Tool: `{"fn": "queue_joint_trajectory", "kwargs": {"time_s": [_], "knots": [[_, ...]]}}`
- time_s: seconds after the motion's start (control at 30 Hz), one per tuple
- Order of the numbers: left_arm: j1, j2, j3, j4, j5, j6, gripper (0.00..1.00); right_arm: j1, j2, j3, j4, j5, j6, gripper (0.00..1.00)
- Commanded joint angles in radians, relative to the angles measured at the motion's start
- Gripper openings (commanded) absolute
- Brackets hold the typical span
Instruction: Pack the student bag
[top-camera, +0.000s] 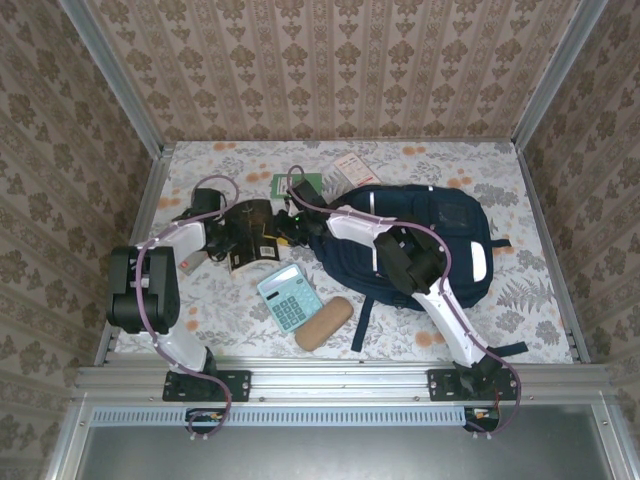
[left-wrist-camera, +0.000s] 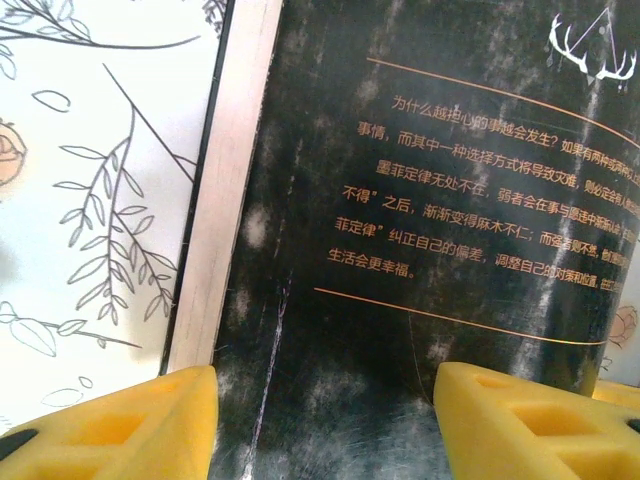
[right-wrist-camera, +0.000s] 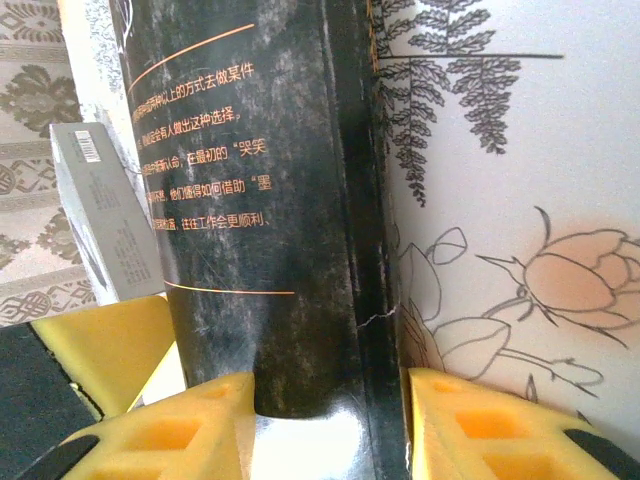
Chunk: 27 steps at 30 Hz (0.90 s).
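student bag (top-camera: 455, 215) lies flat on the right half of the table (top-camera: 540, 300), well back from the near edge, with the right arm reaching across it. Bag mouth sits under that arm, so can't tell if it's unzipped or if anything is inside.

Just left of the bag: black book (top-camera: 255, 238), tipped up off the table between the two grippers.
- right gripper (right-wrist-camera: 330, 425): part open around the book's spine edge, a finger on each side.
- left gripper (left-wrist-camera: 325, 430): fingers spread, squared up to the back cover, page edge beside its left finger. Reads as a brace or support rather than a grip.

My read: the right arm is about to grip the book while the left steadies it, so it can be turned spine-first toward the bag.

Loose on the table, not packed:
- calculator (top-camera: 290, 297), near side of the book
- tan case (top-camera: 323, 323), just beside the calculator
- green book (top-camera: 297, 184) and pink-white booklet (top-camera: 352, 168), at the far side
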Motion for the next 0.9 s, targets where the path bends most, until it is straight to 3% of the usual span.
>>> {"fn": "queue_joint_trajectory", "kwargs": {"time_s": [0.0, 0.07, 0.23, 0.33, 0.47, 0.57, 0.63, 0.77, 0.87], "knots": [[-0.044, 0.053, -0.029, -0.064, 0.164, -0.01, 0.61, 0.071, -0.041, 0.01, 0.25, -0.18, 0.035, 0.41], [-0.04, 0.053, -0.026, -0.075, 0.16, -0.001, 0.61, 0.07, -0.036, 0.002, 0.272, -0.185, 0.044, 0.44], [-0.02, 0.051, -0.039, -0.077, 0.173, 0.005, 0.6, 0.064, -0.049, -0.041, 0.498, -0.258, 0.14, 0.41], [-0.011, 0.044, -0.047, -0.073, 0.184, 0.005, 0.6, 0.067, -0.019, 0.018, 0.402, -0.258, 0.108, 0.43], [0.003, 0.014, -0.044, -0.092, 0.188, 0.01, 0.64, 0.068, -0.006, 0.034, 0.225, -0.196, 0.03, 0.4], [0.034, -0.058, -0.047, -0.144, 0.172, 0.019, 0.66, 0.065, -0.048, 0.0, 0.059, -0.077, -0.073, 0.45], [0.064, -0.125, -0.062, -0.187, 0.153, 0.012, 0.69, 0.064, -0.078, -0.02, -0.029, -0.006, -0.137, 0.42], [0.106, -0.231, -0.084, -0.294, 0.069, -0.011, 0.73, 0.055, -0.092, -0.047, -0.031, -0.03, -0.171, 0.39], [0.129, -0.221, -0.117, -0.262, 0.084, -0.008, 0.71, 0.058, -0.08, -0.033, -0.007, -0.058, -0.16, 0.4]]}}
